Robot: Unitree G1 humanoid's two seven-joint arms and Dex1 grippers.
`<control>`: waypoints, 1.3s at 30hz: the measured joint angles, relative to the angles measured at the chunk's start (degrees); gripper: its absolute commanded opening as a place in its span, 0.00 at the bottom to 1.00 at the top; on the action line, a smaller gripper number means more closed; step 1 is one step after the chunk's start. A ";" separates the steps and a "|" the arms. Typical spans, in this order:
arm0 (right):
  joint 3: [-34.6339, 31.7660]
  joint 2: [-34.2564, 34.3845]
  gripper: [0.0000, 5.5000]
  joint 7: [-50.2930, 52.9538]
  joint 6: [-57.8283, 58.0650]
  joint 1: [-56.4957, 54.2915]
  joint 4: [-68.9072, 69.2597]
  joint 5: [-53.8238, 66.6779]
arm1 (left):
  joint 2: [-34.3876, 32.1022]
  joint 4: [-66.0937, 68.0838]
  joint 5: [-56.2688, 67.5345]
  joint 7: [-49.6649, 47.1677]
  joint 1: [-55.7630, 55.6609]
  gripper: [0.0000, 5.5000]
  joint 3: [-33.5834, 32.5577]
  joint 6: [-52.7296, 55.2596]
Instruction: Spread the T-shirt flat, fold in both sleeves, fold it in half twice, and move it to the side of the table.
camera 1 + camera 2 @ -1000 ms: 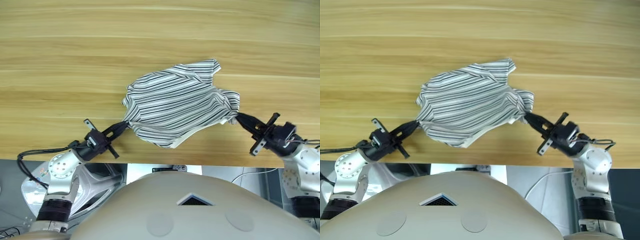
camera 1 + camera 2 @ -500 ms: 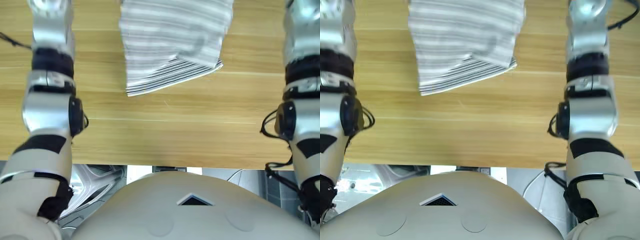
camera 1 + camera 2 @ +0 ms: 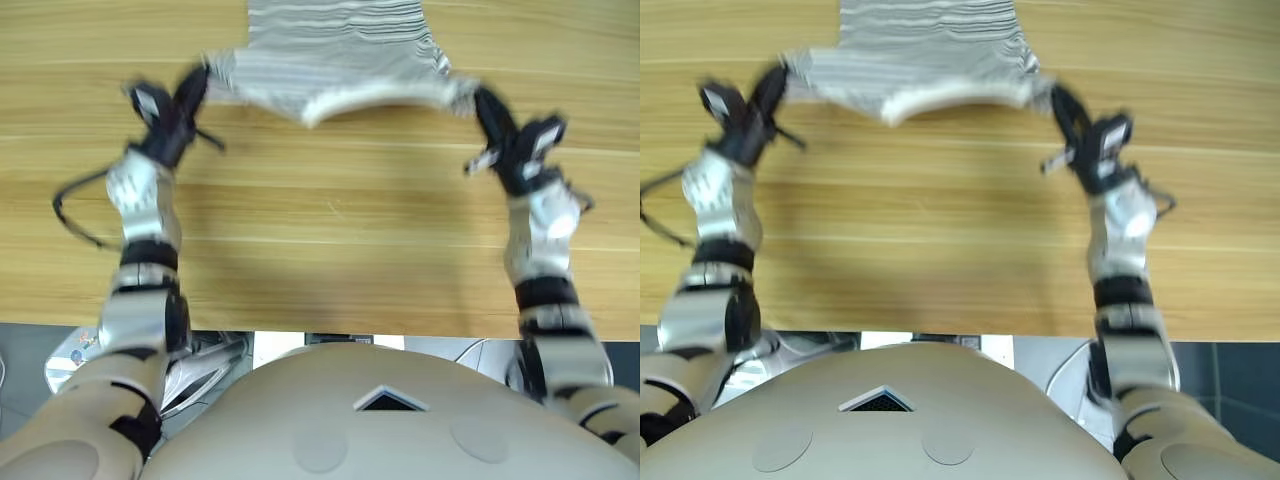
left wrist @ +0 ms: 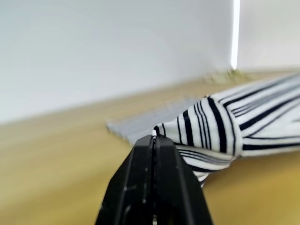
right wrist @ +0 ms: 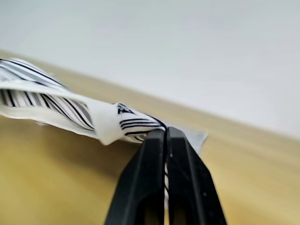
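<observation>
The black-and-white striped T-shirt (image 3: 340, 55) is stretched between both grippers over the far middle of the wooden table (image 3: 330, 250), its upper part cut off by the view's edge. My left gripper (image 3: 200, 78) is shut on the shirt's left corner, and the pinched striped cloth (image 4: 206, 131) shows at its fingertips. My right gripper (image 3: 480, 98) is shut on the right corner, with bunched cloth (image 5: 126, 119) between its fingers. The edge between the two corners sags toward me.
Bare wood runs from the shirt to the table's near edge (image 3: 330, 330). A pale wall (image 4: 117, 51) stands beyond the table's far side.
A second ago the shirt lay crumpled near the table's front, pinched at both ends. Both arms then swung it up and away; now it hangs stretched farther out, with the grippers lower than half a second ago.
</observation>
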State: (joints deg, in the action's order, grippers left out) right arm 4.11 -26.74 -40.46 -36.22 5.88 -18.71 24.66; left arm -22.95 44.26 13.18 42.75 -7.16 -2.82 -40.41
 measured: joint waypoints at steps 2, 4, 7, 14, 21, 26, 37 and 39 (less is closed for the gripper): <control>0.60 -4.00 0.00 -4.84 1.57 10.70 8.82 1.17 | -3.67 -8.19 -3.07 0.48 11.37 0.01 1.35 -4.73; -1.61 -6.39 0.00 -5.74 3.31 13.78 10.51 0.63 | -6.20 -13.74 -3.84 -0.39 17.98 0.01 0.27 -4.38; -3.04 -6.42 0.00 -5.96 5.28 12.91 10.25 -0.11 | -6.43 -16.54 -3.35 -2.07 19.60 0.01 -0.84 -1.65; -4.44 -7.65 0.00 -8.25 4.93 11.74 6.96 -5.72 | -7.27 -15.80 -0.46 -3.08 23.27 0.23 -5.27 0.54; -1.75 -8.76 0.16 -18.49 1.01 18.07 15.09 -2.48 | -7.26 -14.96 2.86 -1.97 25.25 0.43 -8.12 1.23; -3.17 -9.79 0.16 -20.61 6.48 23.44 32.64 11.91 | -5.32 -21.25 11.30 -2.14 23.92 0.58 -11.37 6.78; -13.81 -2.31 0.16 -14.71 25.04 9.97 33.08 36.15 | 11.18 -51.65 12.62 -19.67 18.58 0.61 12.39 47.91; -11.95 0.24 0.16 -10.42 25.62 6.38 30.15 28.36 | 12.58 -51.96 8.73 -22.82 18.17 0.61 16.44 53.57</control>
State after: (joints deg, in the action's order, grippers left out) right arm -7.84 -26.50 -50.88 -10.60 12.26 11.44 53.03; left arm -10.37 -7.70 21.91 19.93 11.00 13.62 13.16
